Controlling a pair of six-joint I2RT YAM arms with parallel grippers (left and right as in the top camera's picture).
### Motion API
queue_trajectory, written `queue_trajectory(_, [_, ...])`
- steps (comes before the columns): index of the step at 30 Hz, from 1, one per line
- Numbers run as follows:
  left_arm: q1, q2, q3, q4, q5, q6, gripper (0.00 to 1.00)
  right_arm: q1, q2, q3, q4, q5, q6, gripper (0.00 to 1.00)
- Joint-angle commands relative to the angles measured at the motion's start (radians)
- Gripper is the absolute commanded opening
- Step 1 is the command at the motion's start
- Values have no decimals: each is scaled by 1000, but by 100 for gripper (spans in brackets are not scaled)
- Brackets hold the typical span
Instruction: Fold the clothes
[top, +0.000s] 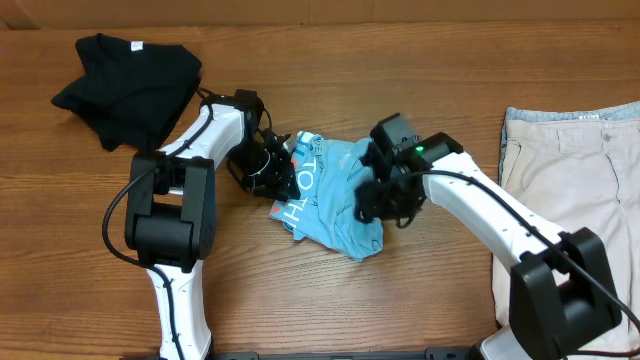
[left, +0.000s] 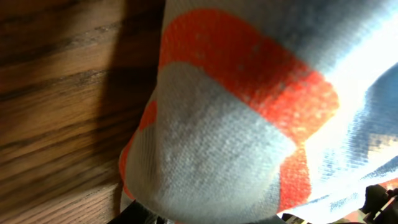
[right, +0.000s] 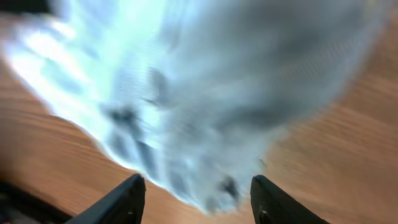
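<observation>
Table (top: 400, 60) carries beige shorts (top: 570, 170) at the right edge and a black garment (top: 125, 85) upper left. At centre we see the blue T-shirt (top: 335, 195) bunched. Our right gripper (right: 198, 182) is part open, cloth loose between its fingers. Whether the left gripper (top: 268, 165), pressed into cloth, is gripping, we cannot tell. We fear a one-sided pull would drag the heap rather than spread it.

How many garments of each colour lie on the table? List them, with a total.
Black garment: 1
Light blue T-shirt: 1
Beige shorts: 1
Total: 3
</observation>
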Motion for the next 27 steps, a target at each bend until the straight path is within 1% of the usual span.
queue_trajectory(1, [-13,43,-47,12,-52,-13,34,6,-9,25,60,-78,60,57])
queue_trajectory(3, [-13,43,-47,11,-51,-13,34,6,32,25,84,-77,150,56])
queue_trajectory(5, [-13,43,-47,7,-51,-13,34,6,62,25,80,-78,198,56])
queue_trajectory(7, [-13,43,-47,6,-51,-13,34,6,106,21,68,-82,271,51])
queue_trajectory(9, [-13,43,-47,6,-51,-13,34,6,141,19,66,-110,293,43])
queue_trajectory(10, [-13,43,-47,6,-51,-13,34,6,152,19,71,-128,293,42])
queue_trajectory(14, [-13,43,-47,6,-51,-13,35,16,167,19,94,-179,293,41])
queue_trajectory(15, [-13,43,-47,7,-51,-13,35,20,167,19,97,-178,293,36])
queue_trajectory(16, [-13,43,-47,7,-51,-14,34,24,167,19,96,-179,293,21])
queue_trajectory(17, [-13,43,-47,7,-51,-13,34,26,167,21,90,-185,291,13])
queue_trajectory(18, [-13,43,-47,7,-51,-13,35,26,165,24,73,-186,285,7])
queue_trajectory(19, [-13,43,-47,6,-51,-13,34,26,161,28,47,-185,277,4])
queue_trajectory(21, [-13,43,-47,4,-51,-13,35,19,148,40,-22,-170,249,4])
queue_trajectory(23, [-12,43,-47,4,-51,-13,34,6,128,56,-117,-100,247,4])
queue_trajectory(27, [-12,43,-47,4,-52,-13,35,-21,86,63,-256,3,247,4])
